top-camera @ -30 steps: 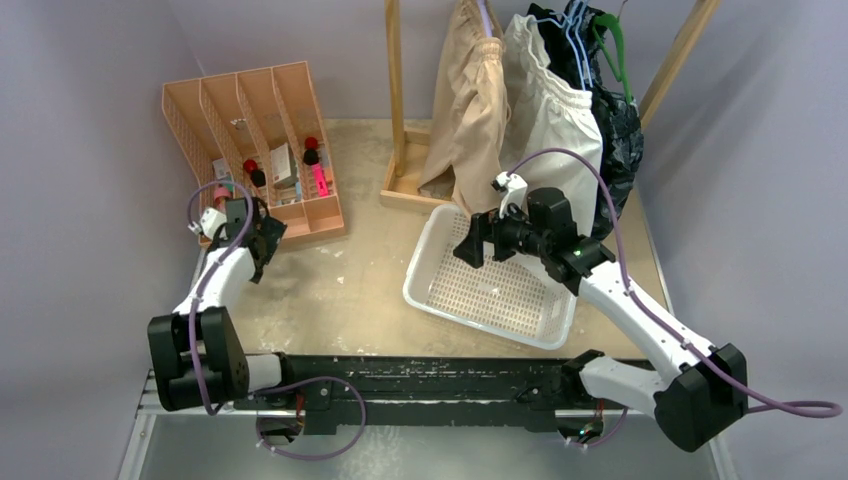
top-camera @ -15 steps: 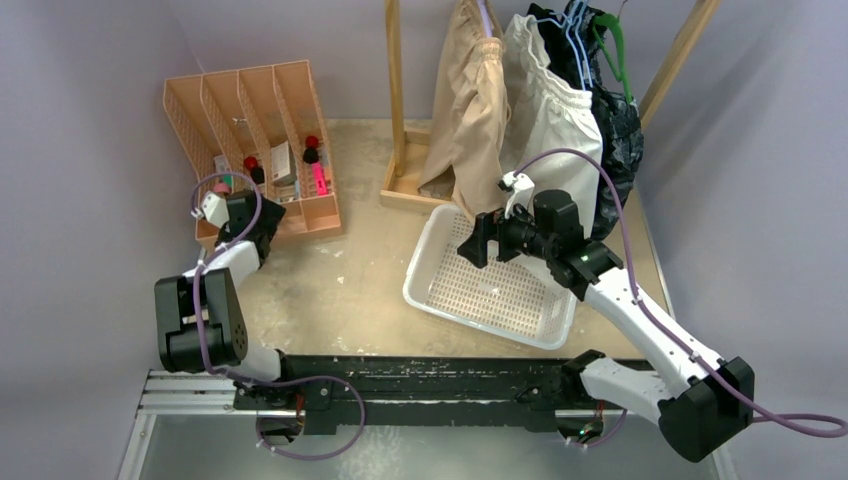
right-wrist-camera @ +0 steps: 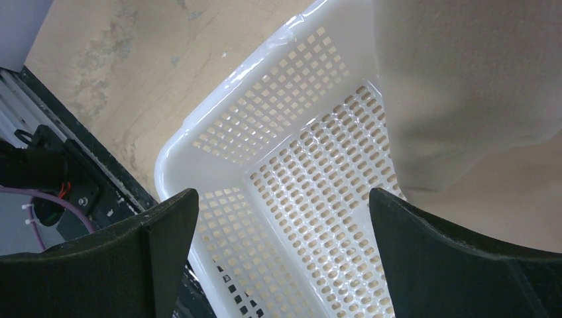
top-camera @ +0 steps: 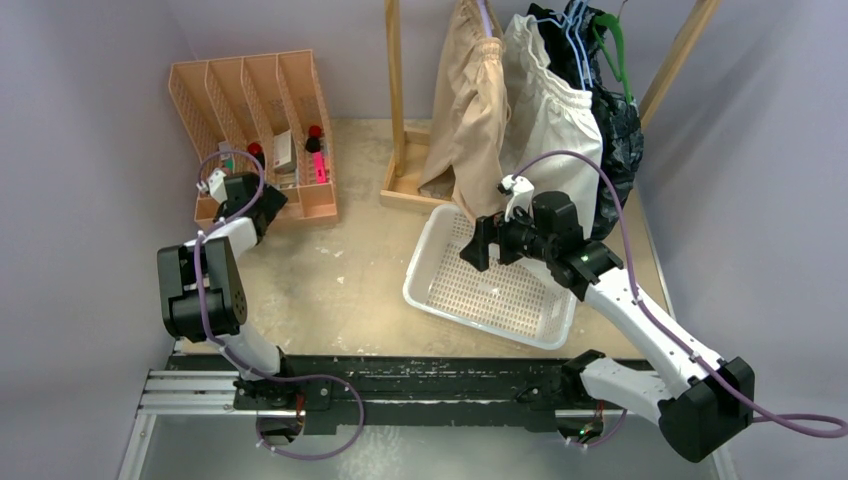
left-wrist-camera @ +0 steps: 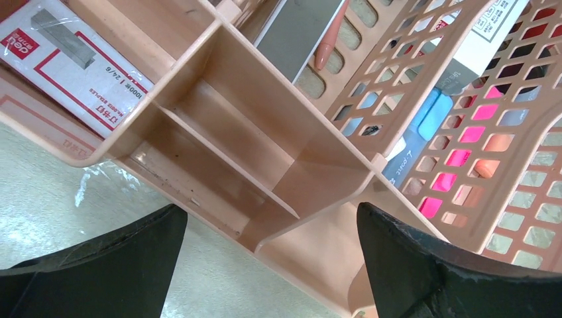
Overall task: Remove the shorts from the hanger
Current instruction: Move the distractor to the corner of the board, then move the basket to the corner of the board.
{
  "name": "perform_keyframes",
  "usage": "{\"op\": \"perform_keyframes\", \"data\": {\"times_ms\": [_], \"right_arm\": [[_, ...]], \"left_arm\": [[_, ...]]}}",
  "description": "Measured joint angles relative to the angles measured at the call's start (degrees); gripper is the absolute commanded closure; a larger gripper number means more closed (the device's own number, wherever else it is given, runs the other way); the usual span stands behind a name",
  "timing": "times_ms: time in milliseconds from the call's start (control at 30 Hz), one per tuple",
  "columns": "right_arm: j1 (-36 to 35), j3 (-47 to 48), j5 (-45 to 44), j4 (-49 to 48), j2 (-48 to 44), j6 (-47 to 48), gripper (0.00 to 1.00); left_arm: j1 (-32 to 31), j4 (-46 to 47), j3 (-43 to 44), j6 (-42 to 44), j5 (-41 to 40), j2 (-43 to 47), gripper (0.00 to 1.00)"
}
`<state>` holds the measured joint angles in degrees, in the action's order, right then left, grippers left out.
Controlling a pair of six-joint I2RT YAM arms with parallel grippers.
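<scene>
Reaching to the far left of the counter (top-camera: pixel 350 275) with the left gripper (top-camera: pixel 262 205), jaws spread wide, nothing between them. Faces the near end of the peach organizer (top-camera: pixel 250 85), just beside its low front compartments; cannot tell whether touching. Shows, through the left wrist view, a red-and-white staples box (left-wrist-camera: pixel 66 59) in the leftmost slot and something pink (left-wrist-camera: pixel 457 142) behind the lattice wall on the right.

Further right, at the far edge, a wooden rack (top-camera: pixel 394 80) carrying the shorts, all on their hangers: tan shorts (top-camera: pixel 470 110) leftmost, white shorts (top-camera: pixel 550 115) beside them, then black fabric (top-camera: pixel 545 16) peeking out at the top and dark patterned shorts (top-camera: pixel 622 135) on the right, near a green hanger (top-camera: pixel 612 50).

Below the rack, a white perforated basket (top-camera: pixel 425 290) on the counter, its far rim under the tan hem. Holds the right gripper (top-camera: pixel 477 245) over the basket's far left corner, jaws wide apart and empty, just beside the lower edge of the tan shorts but not gripping them.
</scene>
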<state>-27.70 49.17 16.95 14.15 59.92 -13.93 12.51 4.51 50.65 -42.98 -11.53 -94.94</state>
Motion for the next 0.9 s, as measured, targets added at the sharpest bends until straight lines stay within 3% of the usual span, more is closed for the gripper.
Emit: {"op": "perform_keyframes", "data": {"times_ms": [333,500,600,733,900], "right_arm": [[0.00,0.02,-2.54,2.99,-1.29,0.13,0.00],[0.00,0.02,-4.39,3.43,-2.49,-1.01,0.01],[0.00,0.02,-4.24,2.58,-2.43,-2.86,0.06],[-1.66,0.39,-6.64,2.25,1.53,-7.19,0.01],[-13.88,3.58,-19.32,4.33,9.84,-14.58,0.00]], "left_arm": [[0.61,-6.80,8.85,7.34,-0.59,-4.17,0.01],[0.92,-6.86,9.07,8.24,2.25,-3.02,0.02],[0.85,-7.85,6.56,7.34,4.87,0.85,0.03],[0.83,-13.60,3.15,5.64,5.53,9.01,0.00],[0.83,-21.09,2.16,5.14,5.35,21.59,0.00]]}}
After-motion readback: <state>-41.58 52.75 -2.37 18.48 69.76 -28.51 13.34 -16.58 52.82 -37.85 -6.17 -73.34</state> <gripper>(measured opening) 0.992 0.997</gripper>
